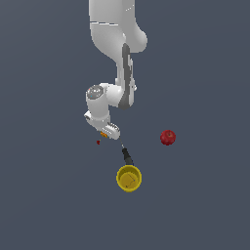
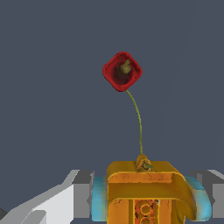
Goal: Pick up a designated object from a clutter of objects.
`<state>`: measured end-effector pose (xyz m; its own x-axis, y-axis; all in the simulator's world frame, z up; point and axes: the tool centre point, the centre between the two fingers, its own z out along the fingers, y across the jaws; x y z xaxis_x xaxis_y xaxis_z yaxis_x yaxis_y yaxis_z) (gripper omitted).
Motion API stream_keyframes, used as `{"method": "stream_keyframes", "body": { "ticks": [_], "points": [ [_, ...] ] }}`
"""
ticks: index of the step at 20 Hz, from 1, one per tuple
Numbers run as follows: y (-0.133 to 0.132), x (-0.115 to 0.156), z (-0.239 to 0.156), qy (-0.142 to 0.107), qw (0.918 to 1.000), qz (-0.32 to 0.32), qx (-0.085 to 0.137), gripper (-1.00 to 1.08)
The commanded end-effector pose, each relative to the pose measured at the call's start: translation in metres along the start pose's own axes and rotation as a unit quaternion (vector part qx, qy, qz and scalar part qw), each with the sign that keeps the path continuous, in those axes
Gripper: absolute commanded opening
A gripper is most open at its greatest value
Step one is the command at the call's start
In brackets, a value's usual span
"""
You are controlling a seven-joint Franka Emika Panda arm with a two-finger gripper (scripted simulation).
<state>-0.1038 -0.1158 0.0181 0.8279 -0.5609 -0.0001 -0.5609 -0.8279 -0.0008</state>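
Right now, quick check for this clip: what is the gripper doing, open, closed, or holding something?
Gripper: closed on the orange blocky item, with a pad on each side of it in the wrist view.

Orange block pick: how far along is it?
Done: the pincer has reached the orange block; the wrist view shows the block between the fingers. In hand: the grasp itself; whether the fingers press it tight cannot be told. Left: the lift, since the exterior view shows the pincer low by the surface. The apple and black-handled yellow pan lie apart.
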Motion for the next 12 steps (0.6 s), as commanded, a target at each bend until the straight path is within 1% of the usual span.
{"method": "stream_keyframes", "body": {
  "ticks": [1, 12],
  "points": [
    [0.0004, 0.0002, 0.0009, 0.0, 1.0, 0.0, 0.0, -1.0],
    [-0.0015, -0.0011, -0.0029, 0.0, 1.0, 0.001, 0.0, -1.0]
  ]
}}
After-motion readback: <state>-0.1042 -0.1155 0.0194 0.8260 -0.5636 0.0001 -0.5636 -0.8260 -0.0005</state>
